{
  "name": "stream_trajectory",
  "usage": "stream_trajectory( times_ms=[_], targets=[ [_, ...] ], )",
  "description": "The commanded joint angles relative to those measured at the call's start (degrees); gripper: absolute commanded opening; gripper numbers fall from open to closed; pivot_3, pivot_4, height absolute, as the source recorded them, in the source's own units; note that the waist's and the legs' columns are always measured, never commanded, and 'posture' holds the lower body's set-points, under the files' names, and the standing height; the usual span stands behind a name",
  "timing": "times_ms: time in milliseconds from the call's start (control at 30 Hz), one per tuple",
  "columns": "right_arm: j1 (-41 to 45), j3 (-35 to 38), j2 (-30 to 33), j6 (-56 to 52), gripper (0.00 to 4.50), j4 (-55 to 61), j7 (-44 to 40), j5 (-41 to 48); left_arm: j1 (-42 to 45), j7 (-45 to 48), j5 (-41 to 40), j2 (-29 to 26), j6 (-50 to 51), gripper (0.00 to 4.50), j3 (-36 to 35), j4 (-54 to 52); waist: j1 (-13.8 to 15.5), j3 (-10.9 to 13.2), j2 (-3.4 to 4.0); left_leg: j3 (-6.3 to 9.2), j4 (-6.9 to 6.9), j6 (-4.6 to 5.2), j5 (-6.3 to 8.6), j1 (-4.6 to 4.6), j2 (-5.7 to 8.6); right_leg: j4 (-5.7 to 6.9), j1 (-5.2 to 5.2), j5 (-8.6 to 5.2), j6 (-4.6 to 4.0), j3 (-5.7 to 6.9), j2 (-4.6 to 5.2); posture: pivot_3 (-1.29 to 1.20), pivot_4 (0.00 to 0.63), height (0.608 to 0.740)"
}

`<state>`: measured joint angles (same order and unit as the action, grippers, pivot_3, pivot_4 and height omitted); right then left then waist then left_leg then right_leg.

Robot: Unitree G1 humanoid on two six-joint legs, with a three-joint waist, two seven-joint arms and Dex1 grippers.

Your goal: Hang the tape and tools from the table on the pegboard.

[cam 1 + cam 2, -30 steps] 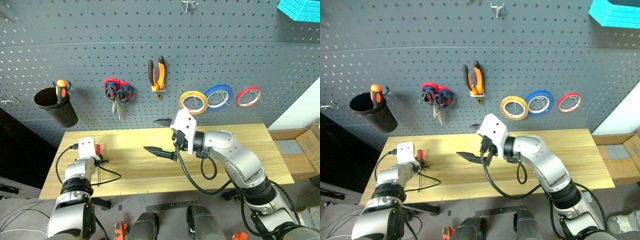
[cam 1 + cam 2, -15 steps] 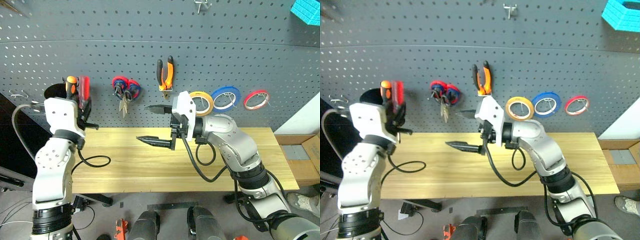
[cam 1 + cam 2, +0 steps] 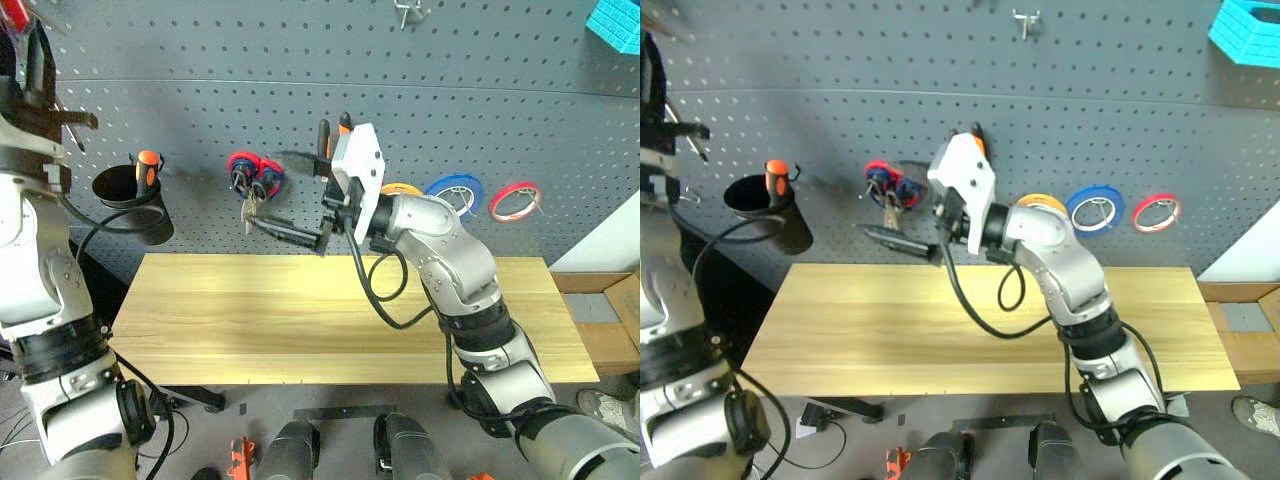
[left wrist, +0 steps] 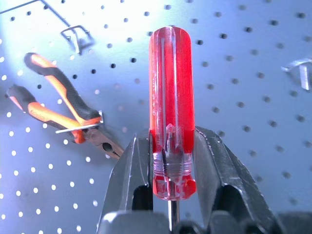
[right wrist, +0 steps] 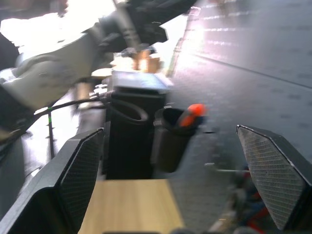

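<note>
Pliers [image 3: 331,150], scissors [image 3: 250,185] and tape [image 3: 405,190] hang on the pegboard [image 3: 500,90]; our left claw [image 4: 170,161] clamps the screwdriver [image 4: 171,97], our right claw [image 3: 290,195] gapes empty.

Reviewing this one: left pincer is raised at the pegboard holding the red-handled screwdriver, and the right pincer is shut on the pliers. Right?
Not quite. The right pincer is open and holds nothing, as the right wrist view shows. The left pincer does grip the red-handled screwdriver before the pegboard.

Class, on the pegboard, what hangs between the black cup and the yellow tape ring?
The red-and-blue scissors and the pliers, partly behind the right gripper, seen in the left eye view.
</note>
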<state>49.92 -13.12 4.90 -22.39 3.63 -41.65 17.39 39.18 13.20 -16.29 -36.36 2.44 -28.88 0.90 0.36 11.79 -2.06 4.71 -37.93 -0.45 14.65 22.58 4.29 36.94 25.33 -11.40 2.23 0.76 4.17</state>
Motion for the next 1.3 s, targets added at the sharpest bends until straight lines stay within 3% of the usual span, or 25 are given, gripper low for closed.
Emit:
stream_trajectory(
  times_ms=[33, 333, 433, 633, 800, 933, 1067, 1167, 1300],
  targets=[
    [2.43, 1.58, -1.33, 2.83, 4.50, -0.78, 3.17, -1.38, 1.93, 0.65, 1.18, -0.53, -5.37, 0.79, 0.43, 7.40, -0.15, 0.00, 0.00, 0.01, 0.01, -0.01, -0.01, 0.00, -0.01, 0.01, 0.01, 0.00, 0.00, 0.00, -0.01, 0.05, 0.141, 0.740],
    [1.15, 1.34, -0.46, 1.95, 4.50, 0.88, 3.74, -1.92, 0.39, 3.68, 2.25, 2.05, -18.43, 0.79, 2.49, 23.79, -0.46, -0.02, -0.03, -0.02, 0.00, 0.00, 0.00, 0.06, -0.02, 0.01, 0.08, 0.00, -0.01, -0.02, -0.01, 0.02, 0.144, 0.740],
    [0.96, 1.39, 0.09, 1.54, 4.50, 1.19, 3.84, -2.02, -0.24, 2.76, 1.73, 1.95, -14.87, 0.79, 2.57, 23.70, -0.59, -0.04, -0.08, -0.01, -0.02, 0.01, 0.00, 0.15, -0.02, 0.01, 0.15, 0.01, -0.01, -0.01, 0.00, 0.01, 0.145, 0.740],
    [0.75, 1.13, 0.52, 1.55, 4.50, 1.24, 3.71, -2.11, -1.49, 4.54, -0.12, 0.85, -13.79, 2.86, 2.09, 23.39, -0.88, -0.05, -0.09, -0.03, -0.02, 0.01, 0.00, 0.17, -0.03, 0.04, 0.19, 0.02, -0.02, -0.04, 0.00, 0.01, 0.141, 0.740],
    [-0.16, 0.43, 2.19, 1.83, 4.50, 2.68, 1.19, -1.80, -5.80, 8.85, -1.41, -2.10, -13.84, 4.46, 1.76, 16.93, -1.37, -0.06, -0.09, -0.03, -0.03, 0.01, 0.00, 0.18, -0.03, 0.04, 0.21, 0.02, -0.02, -0.05, 0.00, -0.01, 0.146, 0.740],
    [-4.08, 1.89, 6.00, -2.32, 4.50, 8.18, -2.86, 2.93, -15.48, 20.47, -15.91, -5.67, 0.39, 4.46, -1.59, 5.88, -2.04, -0.05, -0.09, -0.05, -0.01, 0.03, 0.02, 0.21, -0.04, 0.01, 0.23, 0.01, -0.02, -0.08, 0.03, 0.00, 0.155, 0.740],
    [-10.28, 4.28, 11.93, -8.37, 4.50, 13.44, -5.65, 8.10, -28.36, 25.66, -29.09, -6.62, 15.68, 4.46, -2.48, -9.50, -2.12, -0.03, -0.05, -0.01, -0.01, 0.26, 0.15, 0.22, -0.13, -0.02, 0.21, 0.01, -0.03, -0.14, 0.15, -0.01, 0.173, 0.740],
    [-19.37, 4.63, 17.23, -9.08, 4.50, 11.43, -1.07, 2.64, -38.54, 27.18, -29.41, -4.24, 19.22, 4.46, 0.40, -15.59, -1.90, -0.03, -0.04, -0.01, 0.00, 0.38, 0.23, 0.04, -0.17, -0.13, -0.06, -0.03, -0.07, -0.17, 0.21, -0.02, 0.183, 0.740],
    [-26.42, 9.71, 15.53, -8.60, 4.50, 7.05, 9.07, -0.02, -41.29, 22.77, -22.73, -1.25, 19.92, 4.46, 4.84, -12.49, -1.74, 0.03, 0.06, -0.08, -0.03, 0.40, 0.22, -0.13, -0.21, -0.05, -0.26, -0.16, -0.25, -0.15, 0.21, -0.04, 0.183, 0.740]
  ],
)
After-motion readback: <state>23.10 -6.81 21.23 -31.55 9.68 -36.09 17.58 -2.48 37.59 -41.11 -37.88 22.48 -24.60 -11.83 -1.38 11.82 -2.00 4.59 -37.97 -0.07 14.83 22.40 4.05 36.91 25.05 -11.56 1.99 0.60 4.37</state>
